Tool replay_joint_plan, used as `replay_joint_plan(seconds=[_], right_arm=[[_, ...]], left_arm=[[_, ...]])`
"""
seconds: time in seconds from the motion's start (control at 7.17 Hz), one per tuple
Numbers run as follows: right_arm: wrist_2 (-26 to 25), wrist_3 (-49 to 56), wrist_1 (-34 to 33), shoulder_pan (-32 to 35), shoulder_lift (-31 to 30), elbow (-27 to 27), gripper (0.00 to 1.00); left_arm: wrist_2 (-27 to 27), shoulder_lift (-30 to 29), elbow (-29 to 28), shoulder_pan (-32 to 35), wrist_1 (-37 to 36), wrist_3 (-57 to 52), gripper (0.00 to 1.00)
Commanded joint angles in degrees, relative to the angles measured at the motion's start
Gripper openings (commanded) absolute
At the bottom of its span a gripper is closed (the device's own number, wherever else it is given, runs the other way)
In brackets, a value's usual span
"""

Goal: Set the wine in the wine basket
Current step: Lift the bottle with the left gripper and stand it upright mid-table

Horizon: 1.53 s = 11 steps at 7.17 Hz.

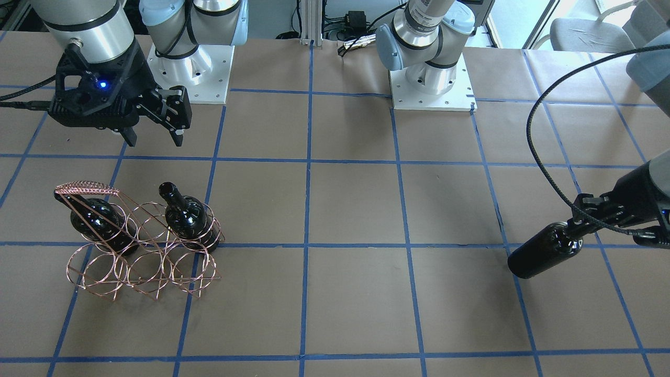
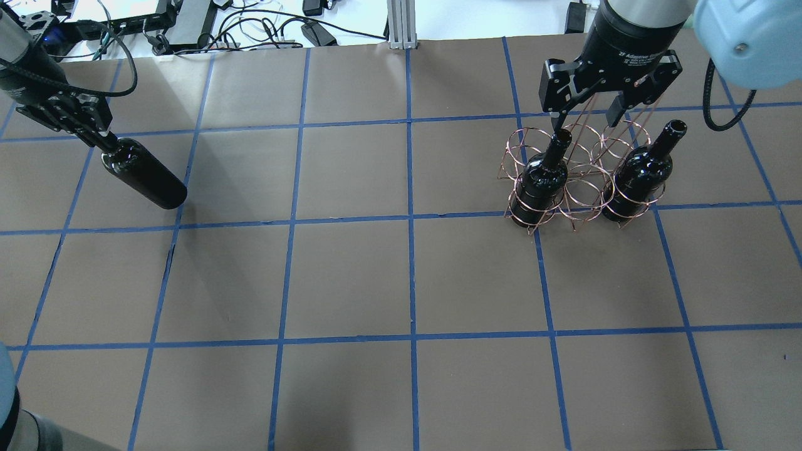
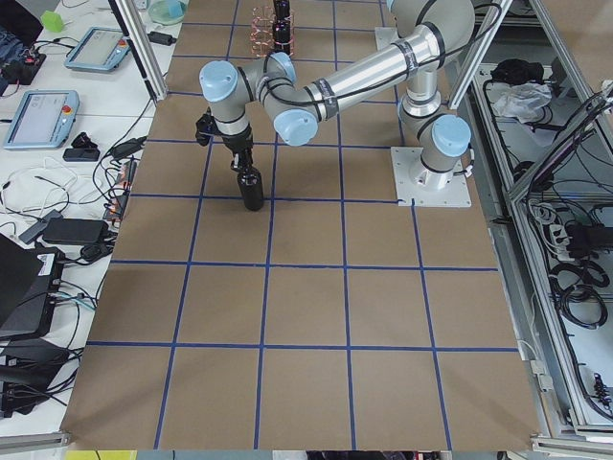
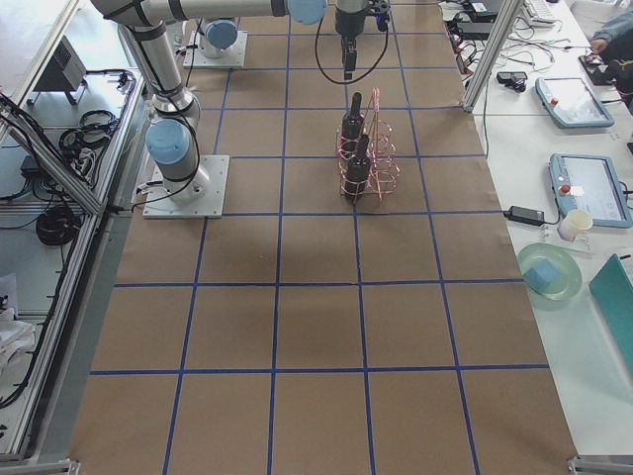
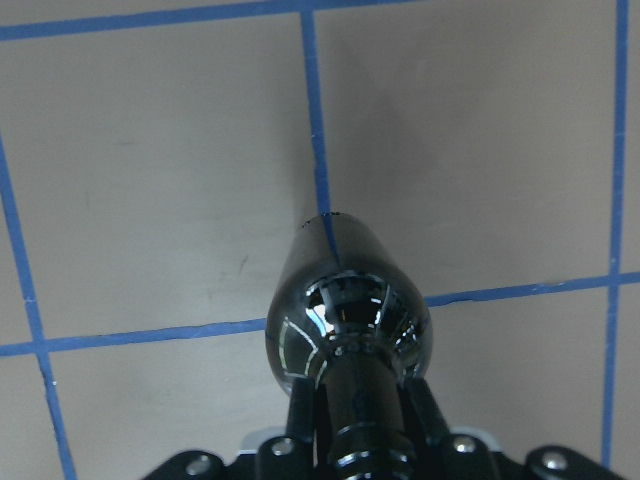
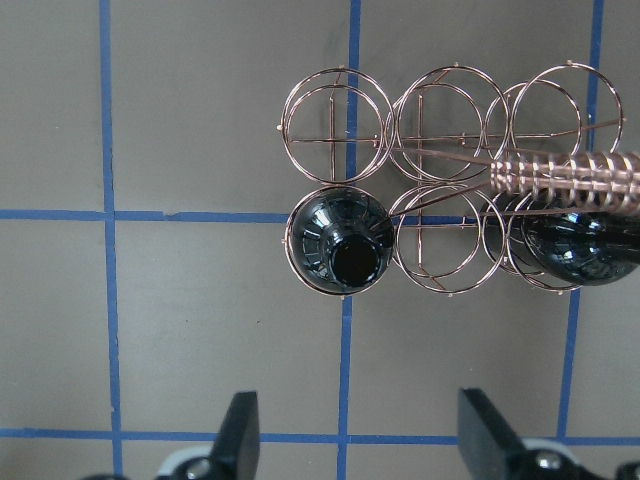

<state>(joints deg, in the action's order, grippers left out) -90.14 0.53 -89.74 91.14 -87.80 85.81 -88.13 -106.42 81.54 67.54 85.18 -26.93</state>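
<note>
Closest to the left wrist lens, the left gripper (image 5: 360, 425) pinches the slim neck of the wine (image 5: 345, 310), a glossy black bottle. It hangs neck up, long axis about upright, base toward the table (image 2: 401, 282). Whether the base touches the table cannot be told.

In the overhead view the wine sits at the upper left and the basket (image 6: 335, 140) at the upper right, well apart, with most of the table's width between them. The move, in my judgement, is a carry across to the right, then a drop straight down into a ring.

The right gripper (image 6: 355, 420) hovers over the basket with fingers spread wide, holding nothing, and is the nearer tool to it. Two bottles (image 6: 340, 255) stand in the end rings of one row. The middle ring between them is empty, as are the three rings of the other row.

Brown paper covers the table, crossed by blue tape (image 2: 351, 341) in a grid. Tablets (image 3: 38, 115) and cables lie on benches beside it.
</note>
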Motion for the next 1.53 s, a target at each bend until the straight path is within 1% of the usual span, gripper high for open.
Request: replay_joint_plan(seconds=[0.0,0.14,0.28,0.42,0.7,0.84,0.98,1.4], right_arm=[[-0.21,0.0,0.09,0.0,0.0,-0.03,0.74],[-0.21,0.09,0.09,0.0,0.0,0.06,0.74],[-0.56,0.87,0.09,-0.09,0.0,0.06,0.74],[-0.47,0.53,0.27,0.0,0.0,0.06,0.74],[-0.21,0.09,0.36,0.0,0.0,0.5,0.75],[-0.12,0.17,0.36,-0.09,0.0,0.5,0.75],[-0.12,0.18,0.44,-0.09,0.0,0.5,0.75],[-0.21,0.26,0.45,-0.09,0.0,0.5,0.75]], left_arm=[[0.85,4.45,0.37,9.31,2.0,12.61,0.0],[1.46,6.29,1.34,14.58,2.27,18.0,0.0],[3.47,8.23,3.35,19.33,2.36,23.36,0.0],[3.66,9.64,5.89,23.82,1.75,26.72,0.0],[3.05,11.75,9.59,33.04,0.26,30.26,0.0],[3.05,11.94,11.87,36.4,-2.62,30.88,0.0],[3.22,12.89,14.07,37.65,-5.09,31.93,0.0],[2.96,13.52,17.77,42.65,-5.82,32.03,0.0]])
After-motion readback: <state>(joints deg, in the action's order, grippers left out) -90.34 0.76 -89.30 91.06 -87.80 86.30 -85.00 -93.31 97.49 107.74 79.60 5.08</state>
